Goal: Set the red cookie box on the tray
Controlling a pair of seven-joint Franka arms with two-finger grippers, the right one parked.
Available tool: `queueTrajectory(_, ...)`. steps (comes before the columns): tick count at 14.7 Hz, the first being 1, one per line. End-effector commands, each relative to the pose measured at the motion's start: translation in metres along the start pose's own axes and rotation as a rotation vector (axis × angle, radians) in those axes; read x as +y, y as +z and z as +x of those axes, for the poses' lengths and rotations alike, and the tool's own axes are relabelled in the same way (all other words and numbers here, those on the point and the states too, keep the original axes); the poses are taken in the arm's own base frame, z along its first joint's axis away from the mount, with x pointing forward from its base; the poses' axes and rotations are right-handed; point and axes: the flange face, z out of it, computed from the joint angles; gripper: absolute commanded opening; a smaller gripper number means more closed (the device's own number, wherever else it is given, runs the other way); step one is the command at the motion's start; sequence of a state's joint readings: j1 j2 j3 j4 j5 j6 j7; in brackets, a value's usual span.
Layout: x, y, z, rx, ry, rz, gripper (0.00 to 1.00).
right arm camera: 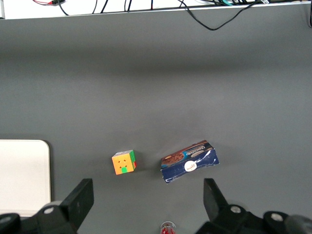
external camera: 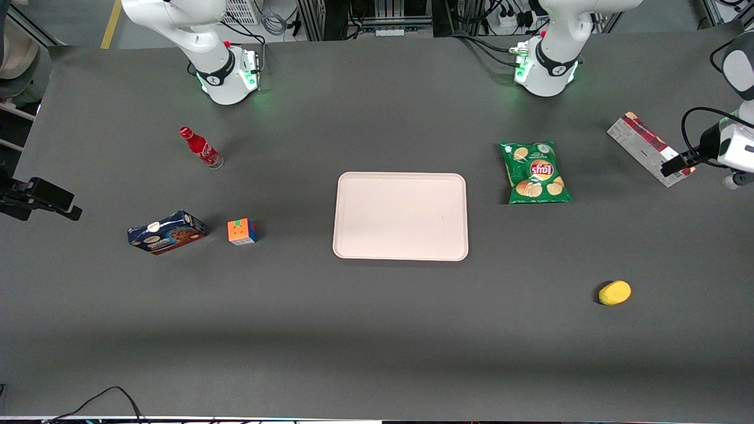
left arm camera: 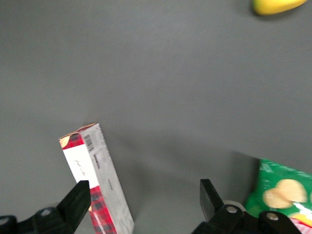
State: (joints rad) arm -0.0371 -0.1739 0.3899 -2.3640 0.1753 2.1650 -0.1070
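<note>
Front view: my gripper (external camera: 671,166) hangs raised at the working arm's end of the dark grey worktop (external camera: 377,330), with one dark finger over the nearer end of the red cookie box (external camera: 648,148). That box lies well apart from the tray (external camera: 400,254) and has not yet been lifted; its pale grey-white printed face is turned up, with red tartan along one edge. The tray sits at the middle of the worktop with nothing on it. Between tray and box lies a green chip bag (external camera: 535,172) whose red-and-yellow logo reads "Lay's". A yellow lemon-like fruit (external camera: 614,292) rests nearer the front camera than the bag. Toward the parked arm's end stand a red cola bottle (external camera: 200,148) with white script that is too small to read, a dark blue cookie box (external camera: 166,232) with a white oval label, and a colour cube (external camera: 241,231) showing an orange face.

Left wrist view: my gripper (left arm camera: 144,204) is spread wide, one finger (left arm camera: 76,201) just beside the red cookie box (left arm camera: 97,180), the other well clear of it. A white label patch with small script and a barcode show on the box; neither can be read. The chip bag (left arm camera: 280,187) lies beside the second finger.
</note>
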Motion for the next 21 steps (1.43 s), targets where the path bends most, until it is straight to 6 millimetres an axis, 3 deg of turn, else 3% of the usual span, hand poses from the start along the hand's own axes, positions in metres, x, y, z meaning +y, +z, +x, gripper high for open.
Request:
queueTrajectory(1, -0.047, 0.041, -0.034, 0.024, 0.008, -0.043, 1.0)
queueTrajectory(5, -0.072, 0.101, -0.065, 0.058, -0.044, -0.06, 1.0)
queueTrajectory(9, -0.079, 0.148, -0.073, 0.05, 0.02, -0.017, 1.0)
queueTrajectory(13, -0.103, 0.161, -0.083, 0.019, -0.008, -0.012, 1.0)
queueTrajectory(21, -0.104, 0.166, -0.084, -0.002, -0.009, -0.009, 1.0)
